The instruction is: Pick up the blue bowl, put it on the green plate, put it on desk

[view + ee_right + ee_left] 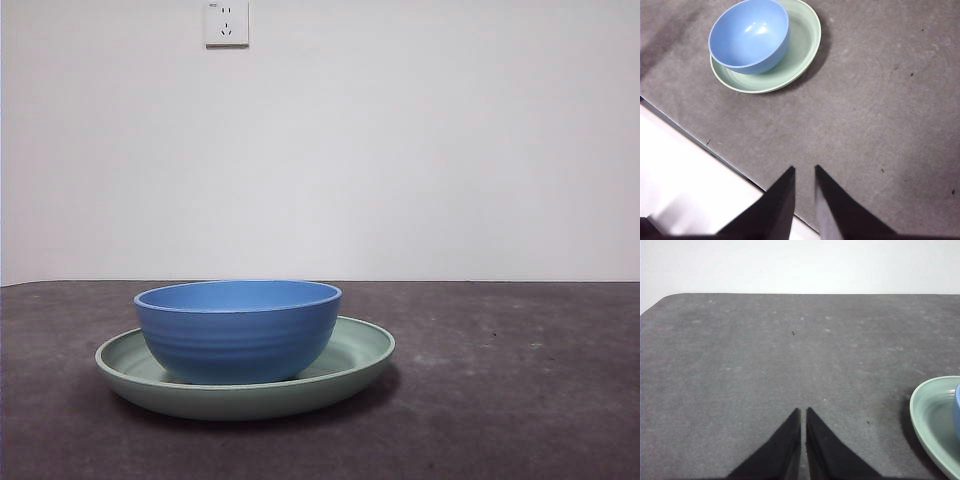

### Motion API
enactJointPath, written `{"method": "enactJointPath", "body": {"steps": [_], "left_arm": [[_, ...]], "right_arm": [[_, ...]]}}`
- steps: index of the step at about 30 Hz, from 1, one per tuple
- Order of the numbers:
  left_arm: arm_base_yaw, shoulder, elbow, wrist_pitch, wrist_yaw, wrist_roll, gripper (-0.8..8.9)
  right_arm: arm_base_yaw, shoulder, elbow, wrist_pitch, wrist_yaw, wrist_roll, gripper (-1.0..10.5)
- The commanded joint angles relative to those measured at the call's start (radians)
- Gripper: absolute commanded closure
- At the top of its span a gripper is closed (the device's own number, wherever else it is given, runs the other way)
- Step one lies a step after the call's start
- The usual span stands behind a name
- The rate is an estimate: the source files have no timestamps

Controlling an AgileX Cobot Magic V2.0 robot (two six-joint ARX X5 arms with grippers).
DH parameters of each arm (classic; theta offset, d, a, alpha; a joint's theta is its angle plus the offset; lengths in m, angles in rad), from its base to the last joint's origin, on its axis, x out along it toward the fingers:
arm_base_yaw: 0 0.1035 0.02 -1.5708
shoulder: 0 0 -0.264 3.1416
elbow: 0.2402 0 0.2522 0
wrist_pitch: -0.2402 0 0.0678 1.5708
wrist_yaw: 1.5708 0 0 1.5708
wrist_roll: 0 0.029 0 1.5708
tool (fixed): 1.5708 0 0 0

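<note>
The blue bowl [238,325] stands upright in the green plate [355,362], left of centre on the desk [500,400]. In the right wrist view the bowl [750,35] sits toward one side of the plate [804,45], and my right gripper [804,167] hangs well away from them over the desk's edge, empty, its jaws nearly together. My left gripper [803,409] is shut and empty over bare desk. The plate's rim [927,412] and a sliver of the bowl [957,410] show at the side of the left wrist view. Neither arm shows in the front view.
A white wall with a power socket [226,22] stands behind the desk. The desk's edge runs close under the right gripper, with pale floor [680,185] beyond it. The desk's far corner [670,296] is rounded.
</note>
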Motion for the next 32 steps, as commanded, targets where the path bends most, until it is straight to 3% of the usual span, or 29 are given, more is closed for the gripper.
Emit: {"method": "enactJointPath", "body": {"steps": [1, 13, 19, 26, 32], "left_arm": [[0.0, -0.002, -0.021, -0.008, -0.003, 0.015, 7.94], [0.0, -0.002, -0.021, -0.008, -0.003, 0.015, 7.94], [0.0, -0.002, -0.021, -0.008, -0.003, 0.015, 7.94], [0.0, -0.002, -0.02, -0.008, -0.003, 0.015, 7.94], [0.0, -0.002, -0.02, -0.008, -0.003, 0.015, 7.94]], "right_arm": [[0.008, 0.003, 0.005, 0.009, 0.001, 0.006, 8.9], [0.003, -0.001, 0.002, 0.014, 0.002, 0.005, 8.9], [-0.18, -0.06, -0.01, 0.05, -0.066, 0.025, 8.9], [-0.486, -0.184, -0.218, 0.525, -0.079, 0.013, 8.9], [-0.661, -0.352, -0.572, 0.909, -0.065, -0.149, 8.9]]}}
